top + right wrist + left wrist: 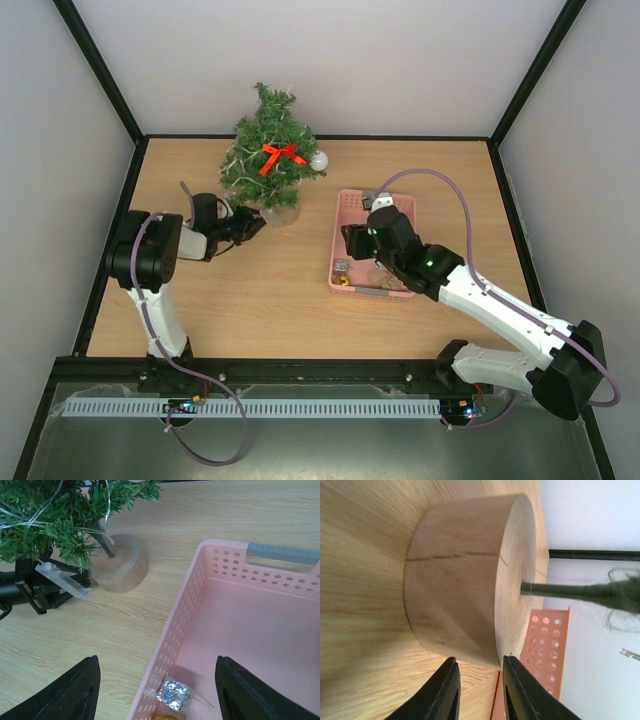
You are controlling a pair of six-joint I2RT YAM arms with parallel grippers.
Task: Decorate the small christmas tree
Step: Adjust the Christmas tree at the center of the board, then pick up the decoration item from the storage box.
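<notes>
Standing upright toward the far side of the worktop (260, 300), left of centre, the small christmas tree (272, 150) rises from a round wooden base (465, 575), and the pink basket (350, 205) sits near it on the right. The right end effector (157, 662) hangs over the basket's left wall with its fingers spread wide and nothing between them, while the left end effector (481, 658) lies low just beside the wooden base, its fingers parted by a narrow gap with nothing in it. A red bow (283, 155) and a silver ball (319, 160) hang on the branches, and a small silver foil-wrapped piece (173, 693) lies in the basket.
</notes>
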